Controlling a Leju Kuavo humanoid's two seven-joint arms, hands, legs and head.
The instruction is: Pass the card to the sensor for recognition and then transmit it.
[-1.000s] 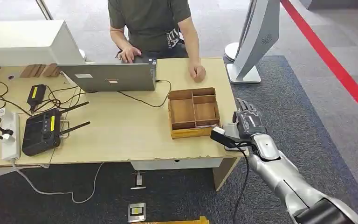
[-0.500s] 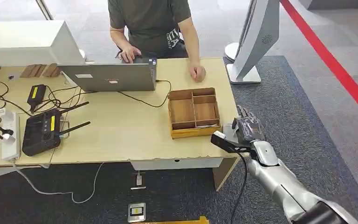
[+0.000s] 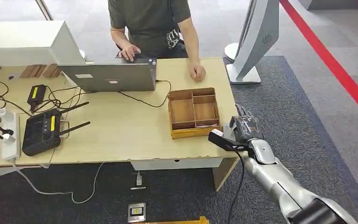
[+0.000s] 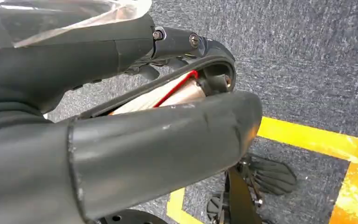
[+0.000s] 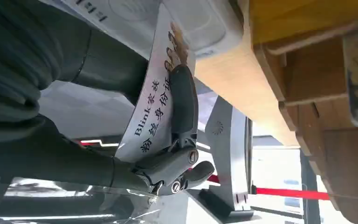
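My right hand (image 3: 245,128) hovers at the table's front right corner, just right of the wooden tray (image 3: 193,112). In the right wrist view it pinches a white card (image 5: 156,100) with printed black text between the thumb and a dark finger (image 5: 182,100). The card's far end lies close to the white sensor pad (image 5: 198,21) on the table edge; whether they touch I cannot tell. From the head view a bit of the sensor (image 3: 226,128) shows beside the hand. My left hand (image 4: 168,144) hangs over dark carpet, holding nothing.
A person sits at the far side of the table, one hand on a laptop (image 3: 107,77), the other fist (image 3: 197,72) resting near the tray. A black controller (image 3: 42,130) and cables lie at the left. A white floor stand (image 3: 256,37) rises at the right.
My right hand with the card has slid a little toward me and to the left, ending lower by the sensor. The person and the table's things have stayed put.
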